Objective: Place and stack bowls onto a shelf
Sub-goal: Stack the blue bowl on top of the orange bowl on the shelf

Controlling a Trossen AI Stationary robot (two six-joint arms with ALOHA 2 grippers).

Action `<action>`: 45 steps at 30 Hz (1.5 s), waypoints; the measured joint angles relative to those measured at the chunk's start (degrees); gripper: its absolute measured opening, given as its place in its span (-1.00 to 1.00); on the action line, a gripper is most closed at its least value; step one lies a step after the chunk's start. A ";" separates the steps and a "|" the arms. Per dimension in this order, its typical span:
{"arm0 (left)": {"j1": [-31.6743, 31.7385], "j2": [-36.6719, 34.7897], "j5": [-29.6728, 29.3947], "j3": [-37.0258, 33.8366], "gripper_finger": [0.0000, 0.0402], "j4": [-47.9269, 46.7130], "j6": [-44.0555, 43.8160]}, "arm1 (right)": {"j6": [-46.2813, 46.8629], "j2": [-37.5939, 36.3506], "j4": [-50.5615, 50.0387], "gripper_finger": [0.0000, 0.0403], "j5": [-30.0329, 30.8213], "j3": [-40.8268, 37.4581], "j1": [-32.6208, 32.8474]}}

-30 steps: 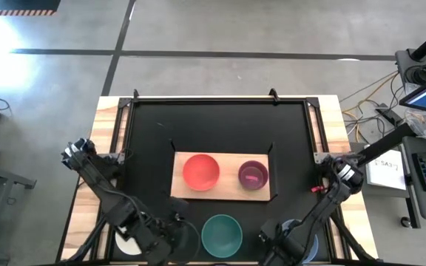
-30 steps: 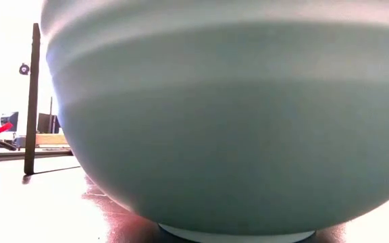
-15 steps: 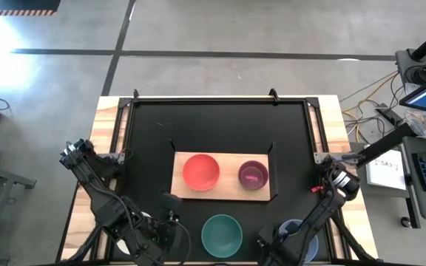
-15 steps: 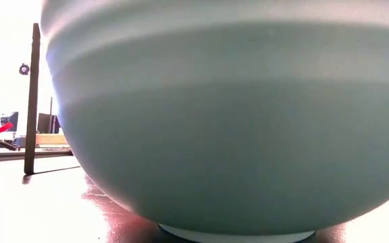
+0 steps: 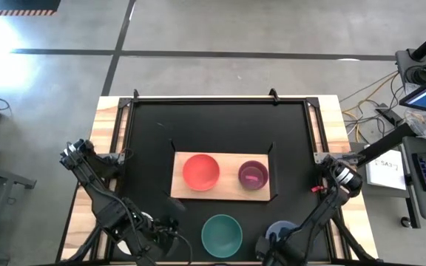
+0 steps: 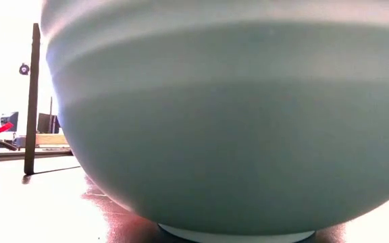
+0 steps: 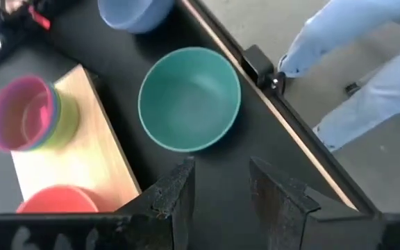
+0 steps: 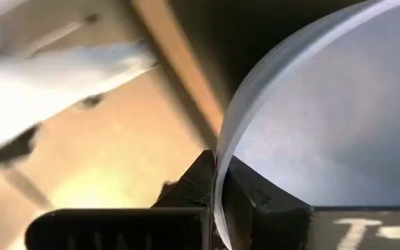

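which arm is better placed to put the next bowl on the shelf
Right. The right gripper is already shut on the rim of the grey-blue bowl, near the shelf. The left gripper is open and empty, short of the teal bowl.

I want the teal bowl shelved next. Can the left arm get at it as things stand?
Probably yes. The left gripper is open and empty, and the teal bowl sits upright on the black tabletop just ahead of its fingers, with nothing between them. The right gripper is clamped on the grey-blue bowl nearby.
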 joint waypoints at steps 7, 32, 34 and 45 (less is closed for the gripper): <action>0.04 0.00 0.89 -0.14 -0.41 6.23 5.16 | -11.96 -4.69 6.93 -0.96 3.71 3.64 -0.02; 2.93 1.51 6.94 -0.48 -0.41 22.21 26.24 | -78.48 -5.37 12.31 -0.96 0.67 14.58 -10.57; 3.83 1.51 6.97 -0.48 -0.41 22.32 26.24 | -80.41 -5.37 12.25 -0.96 0.56 14.61 -11.25; 7.07 2.63 12.32 -0.52 -0.41 20.50 23.05 | -87.16 -5.40 8.69 -0.96 0.65 15.68 -13.24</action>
